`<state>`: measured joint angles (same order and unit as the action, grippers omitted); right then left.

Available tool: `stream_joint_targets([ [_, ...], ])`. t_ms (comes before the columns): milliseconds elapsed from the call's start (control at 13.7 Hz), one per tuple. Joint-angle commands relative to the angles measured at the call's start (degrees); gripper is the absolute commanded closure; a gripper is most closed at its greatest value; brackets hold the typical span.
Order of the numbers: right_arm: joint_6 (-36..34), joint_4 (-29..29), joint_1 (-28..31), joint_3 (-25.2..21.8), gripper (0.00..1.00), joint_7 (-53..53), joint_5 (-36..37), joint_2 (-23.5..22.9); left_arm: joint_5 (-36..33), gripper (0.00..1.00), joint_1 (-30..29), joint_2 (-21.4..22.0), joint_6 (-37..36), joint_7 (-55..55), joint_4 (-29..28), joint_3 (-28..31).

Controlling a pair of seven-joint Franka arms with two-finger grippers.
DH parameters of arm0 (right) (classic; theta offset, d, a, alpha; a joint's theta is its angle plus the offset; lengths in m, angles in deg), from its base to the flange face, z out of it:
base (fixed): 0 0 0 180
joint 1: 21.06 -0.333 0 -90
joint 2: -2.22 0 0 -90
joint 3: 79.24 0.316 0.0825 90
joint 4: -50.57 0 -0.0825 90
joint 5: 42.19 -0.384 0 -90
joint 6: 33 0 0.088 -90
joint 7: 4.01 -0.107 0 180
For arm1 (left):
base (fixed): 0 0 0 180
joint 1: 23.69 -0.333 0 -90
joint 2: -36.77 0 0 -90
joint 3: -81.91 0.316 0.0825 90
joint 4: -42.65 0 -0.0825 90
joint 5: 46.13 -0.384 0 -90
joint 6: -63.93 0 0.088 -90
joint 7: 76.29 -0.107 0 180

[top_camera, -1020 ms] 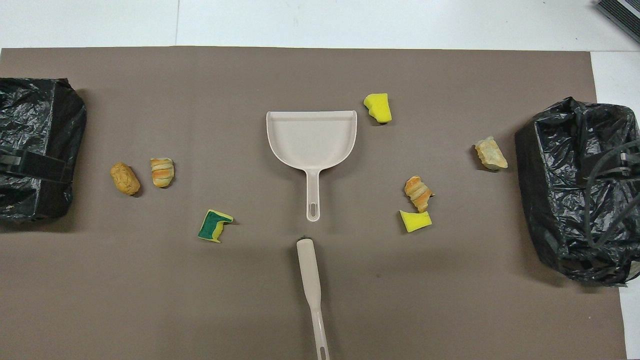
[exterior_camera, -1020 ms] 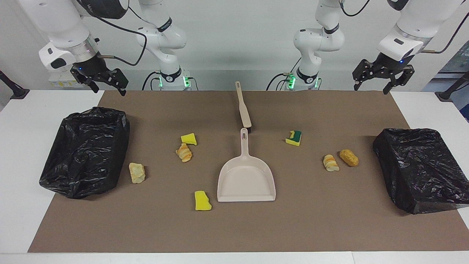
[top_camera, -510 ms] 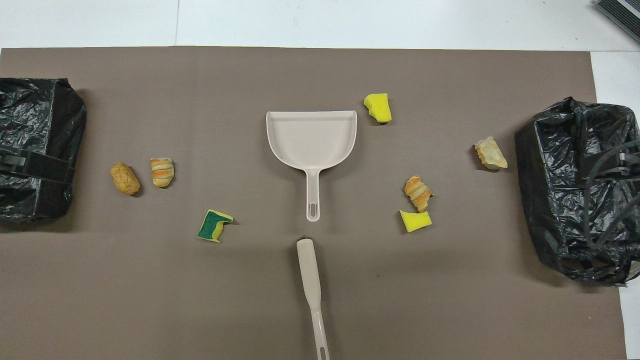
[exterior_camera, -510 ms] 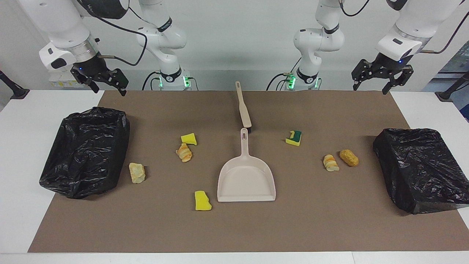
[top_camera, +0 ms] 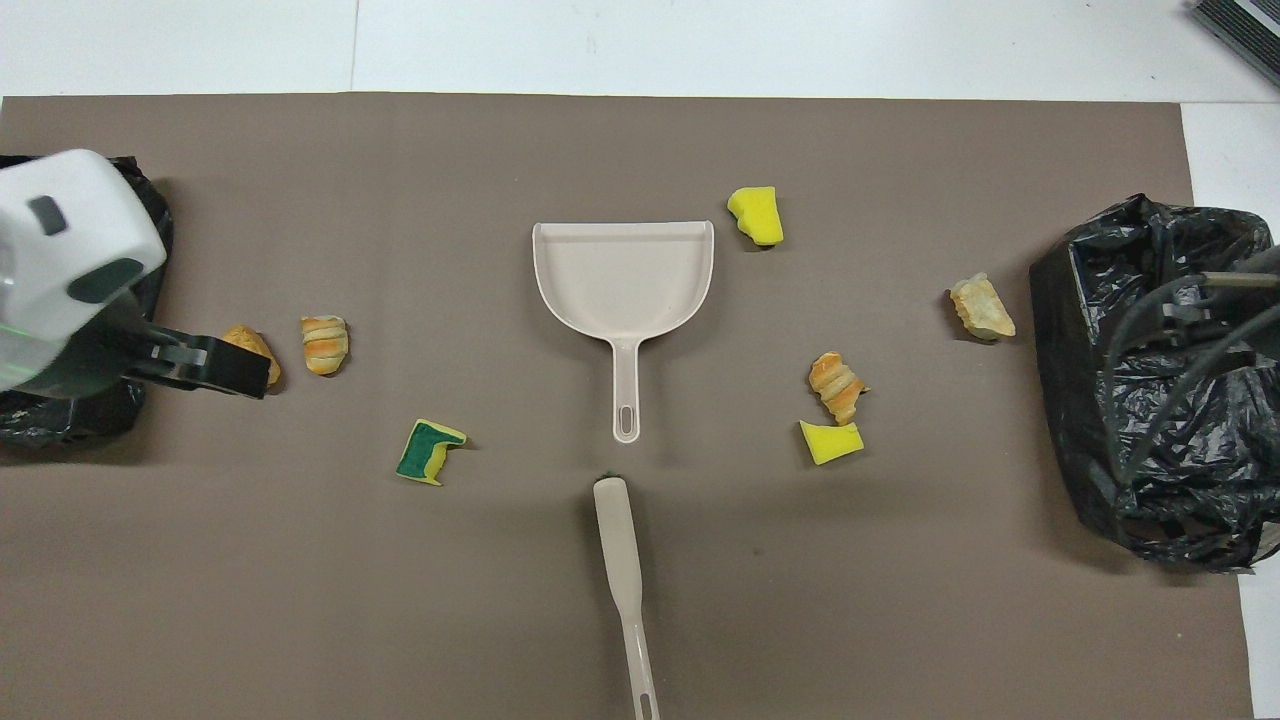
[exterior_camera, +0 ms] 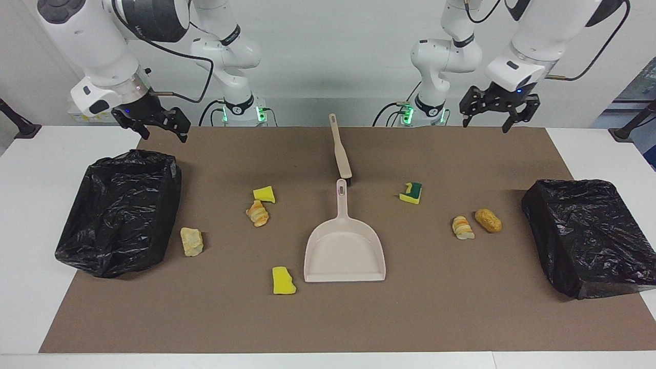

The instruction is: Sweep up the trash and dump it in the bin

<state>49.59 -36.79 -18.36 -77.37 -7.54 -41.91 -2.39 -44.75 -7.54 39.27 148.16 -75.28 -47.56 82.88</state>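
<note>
Seven pieces of trash [exterior_camera: 258,212] lie scattered mid-tabletop around the dustpan [exterior_camera: 344,252] and brush [exterior_camera: 340,147]. Left gripper [exterior_camera: 493,109] and right gripper [exterior_camera: 155,122] hover open, empty; grasp both handles squarely first.

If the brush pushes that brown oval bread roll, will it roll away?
Probably. The brown oval bread roll looks rounded and smooth, lying loose on the flat brown mat, so a push from the brush could send it rolling rather than sliding. It likely is light for its size. The striped croissant lying right beside it might block it.
</note>
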Motion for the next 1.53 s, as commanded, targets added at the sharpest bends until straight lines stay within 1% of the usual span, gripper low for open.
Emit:
stream_joint_targets([
  [0, 1.43, 2.80, 0.46, 3.83, 0.00, -0.07, -2.30, -5.13, -0.06, 0.00, 6.06, 6.71, 4.78, 4.68, -11.27, 0.70],
  [73, 2.39, 4.03, 0.29, 4.63, 0.00, -0.60, -3.79, -6.97, -0.06, 0.00, 8.78, 8.03, 6.97, 8.09, -14.44, 0.70],
  [219, 4.23, 5.53, -1.37, 7.08, 0.00, -4.97, -4.50, -10.32, 0.02, 0.00, 14.41, 8.75, 11.81, 15.39, -19.19, 0.70],
  [364, 8.35, 5.63, -3.05, 8.23, 0.00, -8.85, -7.30, -12.96, 1.68, 0.00, 19.51, 10.06, 14.19, 19.72, -23.85, 0.61],
  [510, 13.45, 5.54, -6.46, 8.41, 0.00, -13.32, -9.16, -14.98, 4.67, 0.00, 23.20, 11.99, 17.87, 22.78, -28.07, 0.61],
  [583, 14.78, 5.54, -8.75, 8.33, 0.00, -15.78, -8.99, -15.77, 4.77, 0.00, 25.58, 12.09, 18.67, 24.89, -28.96, 0.61],
  [656, 16.44, 5.54, -11.20, 8.15, 0.00, -18.42, -8.46, -16.74, 4.77, 0.00, 28.21, 11.83, 19.73, 27.00, -30.19, 0.61],
  [801, 19.44, 5.45, -14.20, 8.15, 0.00, -22.47, -7.06, -18.32, 4.86, 0.00, 32.52, 12.09, 23.58, 31.31, -34.22, 0.52],
  [1020, 22.43, 5.63, -18.25, 8.06, 0.00, -28.53, -5.13, -20.61, 4.95, 0.00, 39.29, 10.16, 31.66, 33.88, -39.93, 0.52],
  [1238, 24.54, 5.71, -22.11, 7.98, 0.00, -33.28, -2.22, -22.71, 5.03, 0.00, 42.81, 9.45, 38.52, 38.44, -45.31, 0.52],
  [1311, 25.76, 6.50, -23.52, 7.97, 0.00, -35.73, -2.05, -24.03, 5.03, 0.00, 43.17, 8.93, 40.11, 39.93, -46.27, 0.52],
  [1384, 26.21, 7.46, -24.84, 7.97, 0.00, -36.72, -0.48, -25.52, 5.03, 0.00, 44.05, 8.49, 41.08, 40.99, -46.63, 0.43],
  [1457, 26.83, 8.34, -25.64, 8.15, 0.00, -36.99, 1.97, -27.02, 5.03, 0.00, 45.36, 7.00, 42.31, 41.35, -46.64, 0.52],
])
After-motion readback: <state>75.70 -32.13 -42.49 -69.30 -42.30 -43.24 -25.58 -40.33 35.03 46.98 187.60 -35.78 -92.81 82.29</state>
